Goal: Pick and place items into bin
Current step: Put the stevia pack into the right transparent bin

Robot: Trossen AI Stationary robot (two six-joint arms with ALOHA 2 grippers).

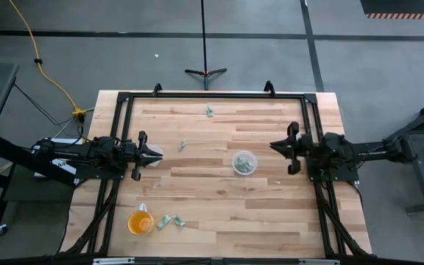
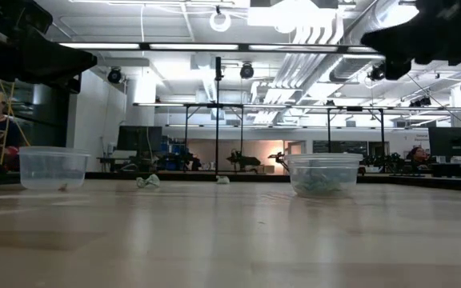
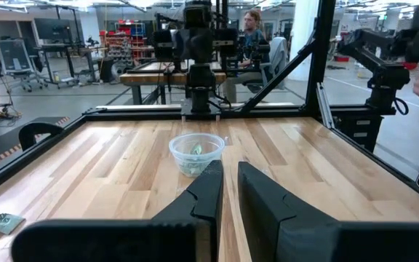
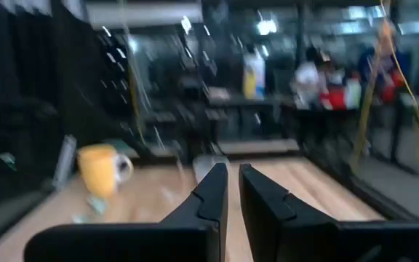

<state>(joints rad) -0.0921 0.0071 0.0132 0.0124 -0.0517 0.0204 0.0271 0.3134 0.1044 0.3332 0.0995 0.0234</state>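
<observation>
In the middle of the high view, a little to the right, stands the clear bin on the wooden table, with some pale scraps already inside. More scraps lie loose: one near the upper edge, one left of the bin, and a small group at the lower left just beside the orange cup. The left gripper waits at the left side, its jaws almost closed with only a narrow gap and nothing between them. The right gripper waits at the right side, also nearly closed and empty. I judge that no pick is in hand now; the next move needs one arm to open, reach a loose scrap and close on it carefully, because the scraps are tiny and flat
</observation>
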